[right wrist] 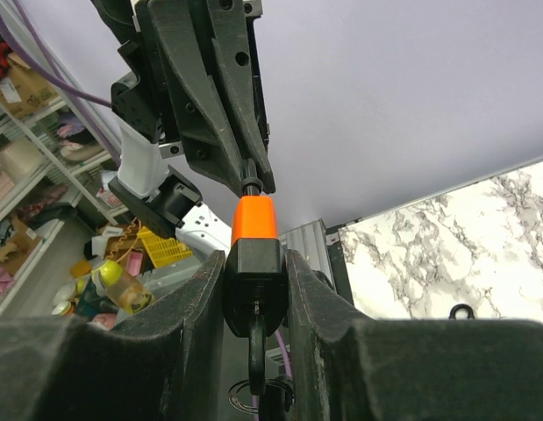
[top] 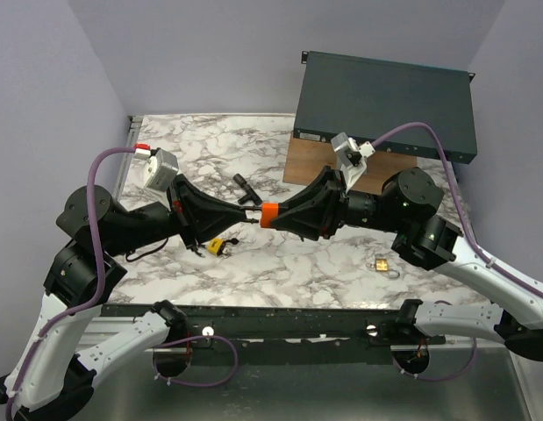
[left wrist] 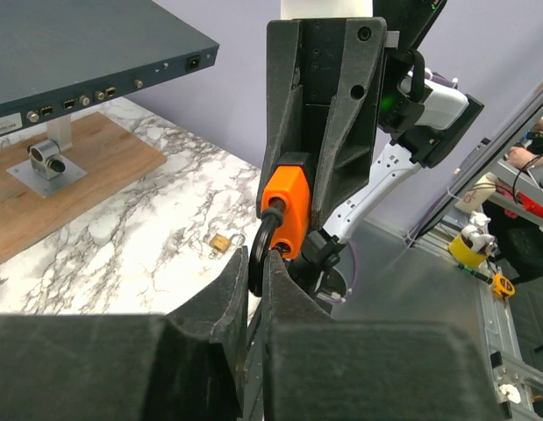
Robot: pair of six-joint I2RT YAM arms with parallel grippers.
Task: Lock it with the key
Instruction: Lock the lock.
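The right gripper [right wrist: 253, 279] clamps the orange-and-black padlock [top: 269, 214]. The left gripper [left wrist: 255, 279] pinches a black piece [left wrist: 256, 250] at that padlock's orange end. The padlock hangs above the marble table [top: 289, 265], and a small brass lock [top: 382, 262] lies to the padlock's right.

Marble table [top: 297, 263] carries a brass padlock [top: 382, 262], yellow object [top: 220, 245] and wooden board [top: 302, 167].

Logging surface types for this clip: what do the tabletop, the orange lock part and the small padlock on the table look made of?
Tabletop: marble-look, white with grey veins; possibly laminate.
Orange lock part: matte, uniform colour, likely plastic.
Small padlock: brass-yellow body, probably metal; too small to confirm.
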